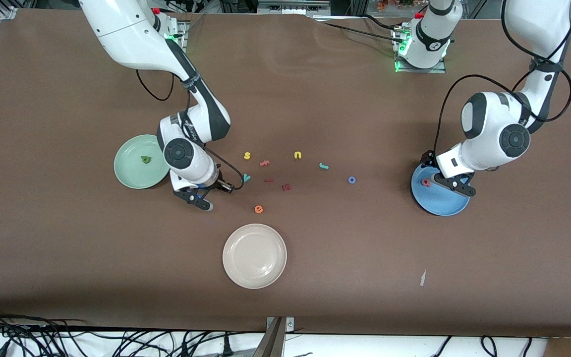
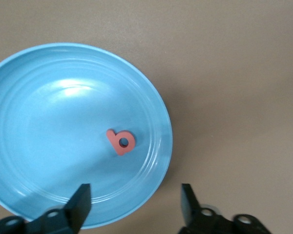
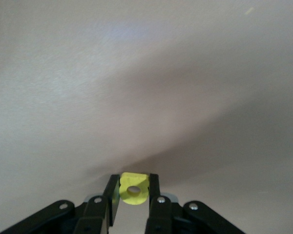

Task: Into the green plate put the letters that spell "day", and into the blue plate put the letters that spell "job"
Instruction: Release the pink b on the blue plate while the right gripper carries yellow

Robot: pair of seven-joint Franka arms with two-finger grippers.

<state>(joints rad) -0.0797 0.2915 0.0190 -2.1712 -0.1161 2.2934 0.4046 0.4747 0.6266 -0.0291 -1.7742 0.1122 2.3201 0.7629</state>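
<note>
Right gripper (image 3: 133, 191), low over the brown table (image 1: 315, 277) beside the green plate (image 1: 132, 176), is clamped on the yellow a (image 3: 134, 189); the left gripper (image 2: 136, 202) hangs with fingers spread over the blue plate (image 2: 49, 122), where the salmon b (image 2: 121, 141) lies. A dark green d (image 1: 145, 159) sits in the green plate. An off-white plate (image 1: 255, 256) lies nearest the front camera. Teal y (image 1: 246, 177), teal j (image 1: 323, 166) and blue o (image 1: 351, 180) lie on the table between the two plates.
</note>
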